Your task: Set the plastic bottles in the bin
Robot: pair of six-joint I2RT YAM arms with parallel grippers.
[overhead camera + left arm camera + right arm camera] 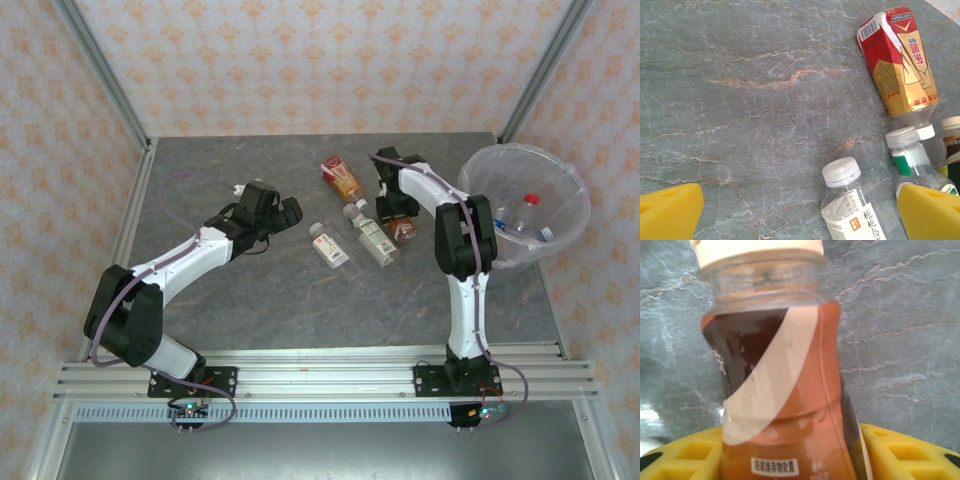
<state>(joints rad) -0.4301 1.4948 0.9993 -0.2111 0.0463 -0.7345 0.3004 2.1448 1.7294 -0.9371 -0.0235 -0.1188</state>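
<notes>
Pinching the brown bottle (785,390) mid-body, the right end effector (790,445) is holding something probably light, slick, crushable; the left end effector (800,200) is gaping empty.

Top external: high behind the near edge of the table (300,310), tilted down, whole tabletop in frame. Left wrist: low, close, facing the red-and-gold bottle (900,60), shared with overhead. Right wrist: almost against a brown-labelled bottle (785,390), probably shared too.
</notes>
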